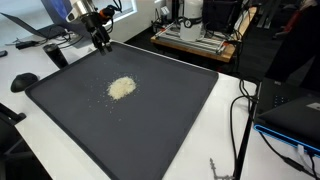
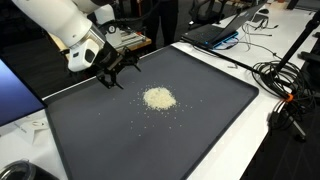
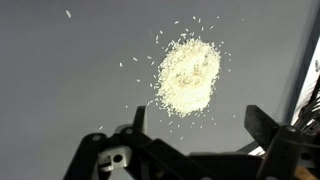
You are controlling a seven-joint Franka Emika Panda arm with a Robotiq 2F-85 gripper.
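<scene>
Empty gripper [image 2: 118,68], jaws spread wide, hovers over dark mat [image 2: 215,125]. Grain pile [image 2: 158,98] at its 4 o'clock. Risk: a low sweep could scatter loose grains off the mat.

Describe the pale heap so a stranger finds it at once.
Find the large dark grey rectangular mat on the white table. Near its middle lies a small heap of pale cream grains, the only light patch there, ringed by stray grains.
</scene>
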